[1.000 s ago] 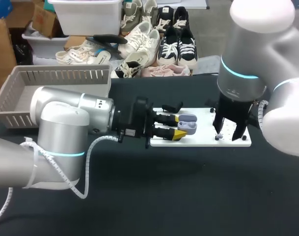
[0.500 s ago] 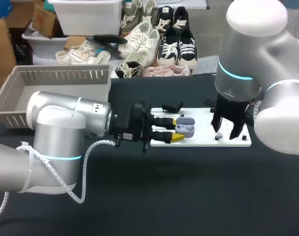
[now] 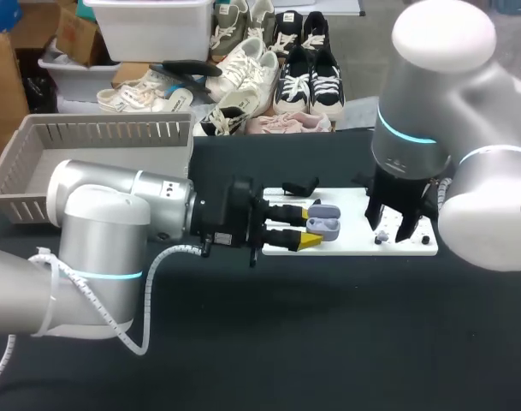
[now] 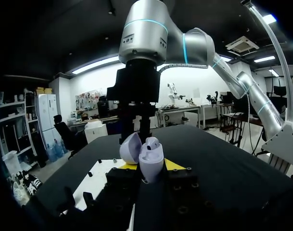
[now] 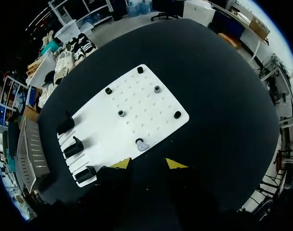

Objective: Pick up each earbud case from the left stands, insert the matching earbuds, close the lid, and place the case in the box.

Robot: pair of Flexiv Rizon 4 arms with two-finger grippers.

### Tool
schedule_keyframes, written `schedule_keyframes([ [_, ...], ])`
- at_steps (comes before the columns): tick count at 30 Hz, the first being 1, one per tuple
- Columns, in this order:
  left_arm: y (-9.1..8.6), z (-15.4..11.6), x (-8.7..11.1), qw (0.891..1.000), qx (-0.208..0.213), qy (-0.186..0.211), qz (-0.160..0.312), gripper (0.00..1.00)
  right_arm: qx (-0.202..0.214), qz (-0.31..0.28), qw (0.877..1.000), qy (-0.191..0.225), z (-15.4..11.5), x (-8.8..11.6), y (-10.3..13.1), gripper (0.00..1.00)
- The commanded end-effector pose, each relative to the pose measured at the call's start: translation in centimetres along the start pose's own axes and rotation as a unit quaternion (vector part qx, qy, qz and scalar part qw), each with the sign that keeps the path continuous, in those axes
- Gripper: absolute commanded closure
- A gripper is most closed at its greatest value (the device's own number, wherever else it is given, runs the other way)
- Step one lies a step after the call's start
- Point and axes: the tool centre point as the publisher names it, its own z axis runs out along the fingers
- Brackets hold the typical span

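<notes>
- Over the left part of the flat white pegboard (image 3: 350, 242), my left gripper (image 3: 314, 229) pinches the open lavender plastic earbud case (image 3: 324, 224) from both sides. Its lid is tilted back and its cavity faces up. The shell looks smooth and rounded, so if the pinch slackens or something nudges the case, I judge it could swivel or slip out.
- My right gripper (image 5: 148, 164) hangs over the board's far end with its yellow tips spread and nothing between them. The small lavender earbud (image 5: 142, 144) lies on the board just ahead of them. It is tiny and oddly shaped, so an off-centre descent could flick it aside or catch it crooked.
- A crooked bud may not seat in its socket, and pushing harder would lever the case against my left fingers.
- The lid might then fail to shut, or trap the bud, before the case reaches the grey slatted plastic box (image 3: 97, 133).
</notes>
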Motion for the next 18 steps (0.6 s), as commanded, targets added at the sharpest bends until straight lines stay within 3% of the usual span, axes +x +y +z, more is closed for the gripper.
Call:
schedule_keyframes([
  [1, -0.1, 0.0, 0.0, 1.0, -0.003, 0.0, 0.001, 1.0, -0.008, -0.002, 1.0, -0.008, 0.6, 0.3, -0.4, 0.6],
  [7, -0.1, 0.0, 0.0, 1.0, -0.003, 0.0, 0.001, 1.0, -0.019, -0.013, 1.0, -0.011, 1.1, 0.4, -0.4, 0.55],
  [18, -0.1, 0.0, 0.0, 1.0, -0.003, 0.0, 0.001, 1.0, -0.03, -0.027, 0.999, -0.017, 2.2, 0.1, 0.2, 0.6],
])
